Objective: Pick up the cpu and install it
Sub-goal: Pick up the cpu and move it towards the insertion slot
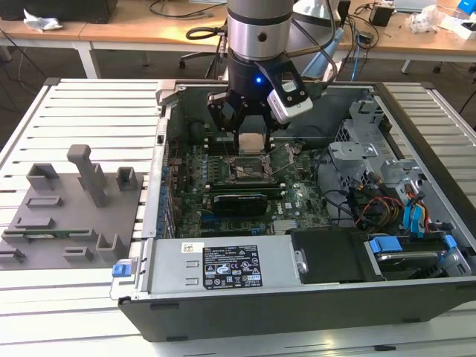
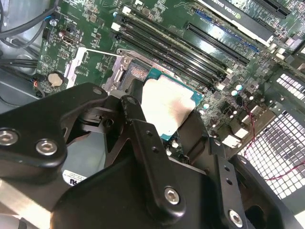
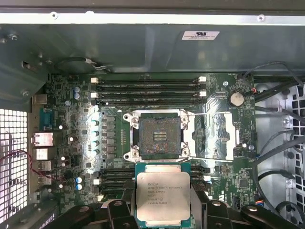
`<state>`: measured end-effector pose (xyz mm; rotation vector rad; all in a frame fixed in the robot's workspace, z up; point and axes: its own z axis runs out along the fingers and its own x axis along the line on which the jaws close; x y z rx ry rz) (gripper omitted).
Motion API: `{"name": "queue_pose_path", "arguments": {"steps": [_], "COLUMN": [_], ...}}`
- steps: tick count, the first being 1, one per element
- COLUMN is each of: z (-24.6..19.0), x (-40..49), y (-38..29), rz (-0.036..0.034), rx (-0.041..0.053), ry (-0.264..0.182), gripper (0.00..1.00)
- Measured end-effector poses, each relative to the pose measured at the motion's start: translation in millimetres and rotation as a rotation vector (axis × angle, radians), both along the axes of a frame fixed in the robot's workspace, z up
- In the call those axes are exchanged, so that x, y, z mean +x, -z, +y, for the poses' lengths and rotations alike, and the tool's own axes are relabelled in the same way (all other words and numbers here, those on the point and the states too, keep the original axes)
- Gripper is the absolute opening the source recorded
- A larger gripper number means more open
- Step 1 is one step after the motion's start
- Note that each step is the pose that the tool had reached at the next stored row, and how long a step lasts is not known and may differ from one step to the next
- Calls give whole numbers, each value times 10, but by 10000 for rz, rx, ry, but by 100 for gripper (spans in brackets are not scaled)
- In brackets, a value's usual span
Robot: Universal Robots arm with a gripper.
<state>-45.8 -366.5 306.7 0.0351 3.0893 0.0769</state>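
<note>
My gripper (image 1: 251, 141) hangs inside the open computer case, shut on the cpu (image 1: 251, 143), a flat square chip with a silvery top. The cpu (image 3: 163, 195) sits between black fingers (image 3: 119, 210) in both wrist views, held level above the motherboard. The open socket (image 3: 158, 136), a square metal frame with bare contacts, lies on the board below the chip; its load plate (image 3: 214, 138) is swung open to one side. In the second wrist view the cpu (image 2: 167, 106) hides part of the socket (image 2: 136, 74).
Memory slots (image 3: 148, 90) flank the socket. The green motherboard (image 1: 223, 167) lies in the case (image 1: 297, 297), with a drive cage and cables (image 1: 387, 193) at the exterior view's right. A grey fixture with blocks (image 1: 74, 201) lies outside the case at the left.
</note>
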Motion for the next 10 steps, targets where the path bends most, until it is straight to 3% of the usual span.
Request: {"name": "queue_pose_path", "arguments": {"steps": [10], "z": [38], "x": [0], "y": [50], "rz": [0], "rx": [0], "ry": [0], "gripper": [55]}}
